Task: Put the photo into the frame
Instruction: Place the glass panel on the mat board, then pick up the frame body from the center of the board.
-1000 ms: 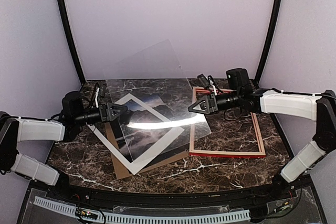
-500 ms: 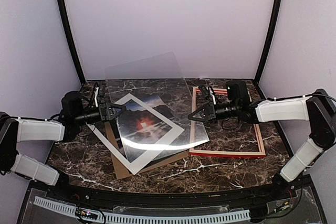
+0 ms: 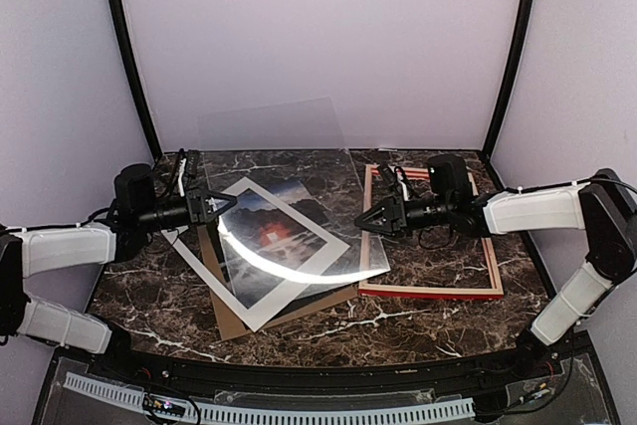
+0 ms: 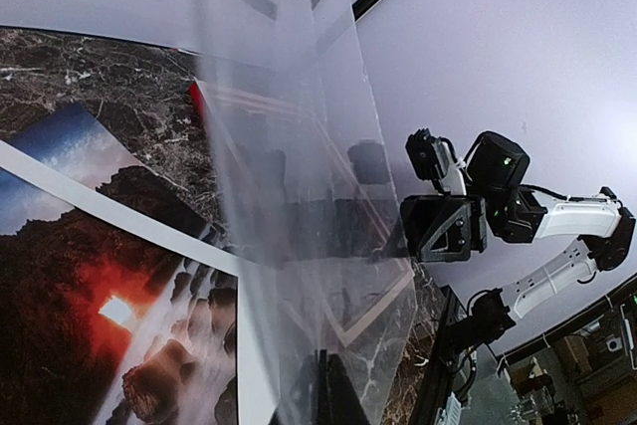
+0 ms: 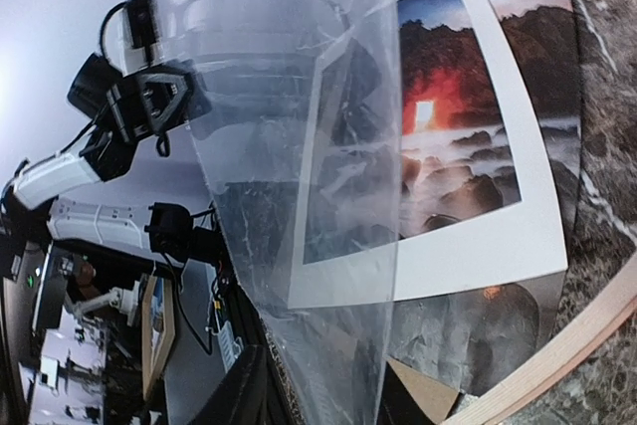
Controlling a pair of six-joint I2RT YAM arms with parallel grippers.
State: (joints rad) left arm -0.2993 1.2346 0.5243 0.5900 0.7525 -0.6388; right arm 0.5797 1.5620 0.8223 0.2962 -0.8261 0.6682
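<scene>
**Two hands at a see-through sheet, photo lying below**

My left hand (image 3: pixel 232 205) is clenched on the left edge of a big, clear plastic sheet (image 3: pixel 289 146). My right hand (image 3: pixel 361 223) is at the right edge of the same sheet. That hand has let go of it. The sheet is tilted, with its far edge up in the air near the back wall and its near edge down low.

The dark photo with the red-orange glow (image 3: pixel 269 236) lies flat on the dark marble counter (image 3: pixel 398 330), under the sheet. A white mat board with a window (image 3: pixel 257 314) lies on top of it, and a plain brown board (image 3: pixel 231 325) pokes out beneath them.

The thin red picture frame (image 3: pixel 428 293) lies flat on the counter to the right, just beside the photo, pale wood side up. The sheet's near right corner reaches over its left rail.
</scene>
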